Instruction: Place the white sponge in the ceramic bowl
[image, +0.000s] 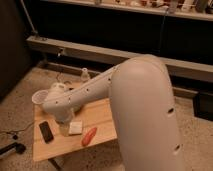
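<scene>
The white sponge (76, 128) lies flat on the wooden table (102, 114), between a black phone (46, 131) and a red-orange object (89, 136). My white arm (90, 90) reaches in from the right across the table. Its gripper (64, 127) hangs down from the wrist just left of the sponge, low over the tabletop. The gripper looks open and holds nothing. The ceramic bowl is out of view, possibly behind my arm.
A white cup (39, 97) stands at the table's back left corner. A clear bottle (85, 75) shows behind the arm. Speckled floor surrounds the small table, with a dark cable and base (12, 148) at the lower left.
</scene>
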